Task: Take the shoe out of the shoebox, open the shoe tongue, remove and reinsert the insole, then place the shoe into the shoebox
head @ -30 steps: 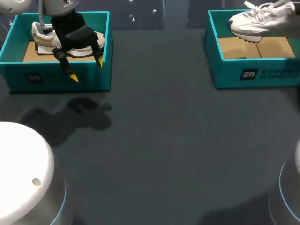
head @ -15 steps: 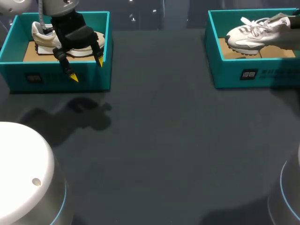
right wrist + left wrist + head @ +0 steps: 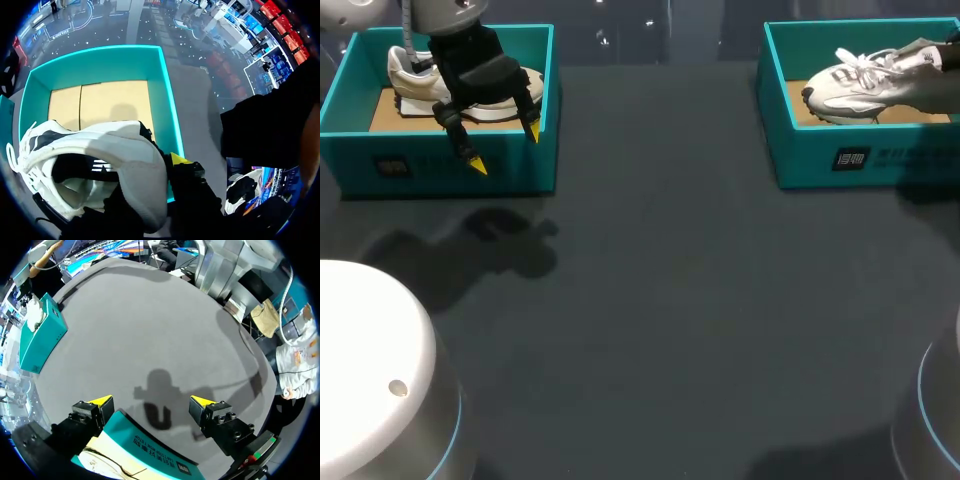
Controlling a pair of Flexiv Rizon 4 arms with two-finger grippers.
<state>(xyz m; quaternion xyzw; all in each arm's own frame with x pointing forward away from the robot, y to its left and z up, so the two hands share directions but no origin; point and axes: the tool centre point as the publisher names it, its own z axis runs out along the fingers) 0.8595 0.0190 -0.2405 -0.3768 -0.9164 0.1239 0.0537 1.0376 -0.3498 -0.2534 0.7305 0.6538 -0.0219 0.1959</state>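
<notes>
A white sneaker sits low inside the right teal shoebox, toe toward the box's left wall. My right gripper is shut on its heel collar. One yellow tip shows outside the heel and the other finger is hidden inside the shoe. The box's cardboard floor lies ahead of the shoe. My left gripper hangs open over the front wall of the left shoebox. A second, cream sneaker lies in that box. In the left wrist view the left gripper holds nothing.
The dark tabletop stretches between the two boxes. The right shoebox is far to the right of the left gripper, across the table.
My right gripper has brought the white sneaker down from above the box's rim into the right shoebox. The left arm has not moved.
</notes>
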